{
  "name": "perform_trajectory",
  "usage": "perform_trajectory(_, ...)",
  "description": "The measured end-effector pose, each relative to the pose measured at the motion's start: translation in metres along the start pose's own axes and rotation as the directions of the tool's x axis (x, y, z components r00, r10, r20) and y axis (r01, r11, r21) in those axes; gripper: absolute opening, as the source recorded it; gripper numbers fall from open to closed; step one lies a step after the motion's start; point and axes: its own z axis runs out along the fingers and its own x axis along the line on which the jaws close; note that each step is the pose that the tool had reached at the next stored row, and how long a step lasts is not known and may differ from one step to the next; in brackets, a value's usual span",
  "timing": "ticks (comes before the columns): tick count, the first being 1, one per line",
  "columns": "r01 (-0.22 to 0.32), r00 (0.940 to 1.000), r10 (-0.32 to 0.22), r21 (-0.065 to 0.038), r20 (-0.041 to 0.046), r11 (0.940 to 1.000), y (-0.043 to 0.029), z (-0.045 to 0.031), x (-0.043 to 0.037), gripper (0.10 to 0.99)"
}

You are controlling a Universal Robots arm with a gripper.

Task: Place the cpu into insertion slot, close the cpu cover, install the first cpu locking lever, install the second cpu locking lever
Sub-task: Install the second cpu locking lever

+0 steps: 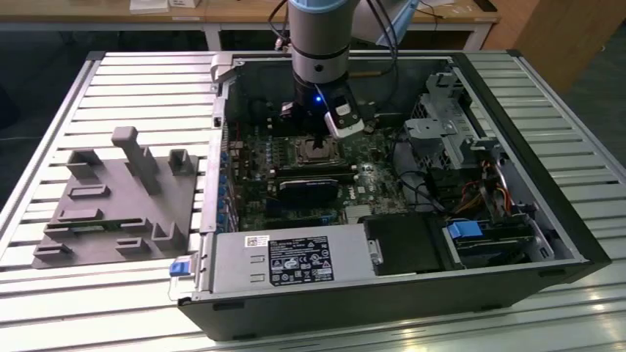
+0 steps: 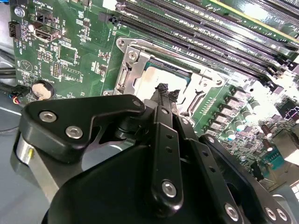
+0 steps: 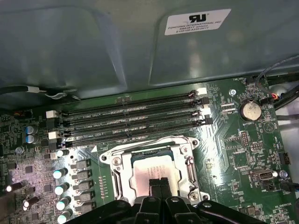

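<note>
The gripper point(image 3: 159, 185), fingers pressed together and holding nothing, hovers just above the cpu point(image 3: 152, 173), which already lies in the insertion slot point(image 3: 122, 179). Beyond the slot run the memory slots point(image 3: 131, 122). Closing the cover seems the step in hand.

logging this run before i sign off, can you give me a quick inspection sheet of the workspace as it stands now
surface: slatted metal table carrying an open computer case and a grey fixture block
job's things: cpu lies flat in the insertion slot; cpu cover frames it, whether it is latched cannot be told
clutter: nothing seen loose on the motherboard
grippers: gripper shut, fingertips together just above or on the cpu top, holding nothing
cables: bundle at the exterior view's right inside the case; wires near the coin cell
surroundings: wooden bench behind the table
</note>
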Motion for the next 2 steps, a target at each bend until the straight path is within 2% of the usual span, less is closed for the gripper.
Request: perform_trajectory(2,0.000,1.0000,0.000,0.000,0.0000,1.0000,0.0000,0.0000,0.0000,0.102)
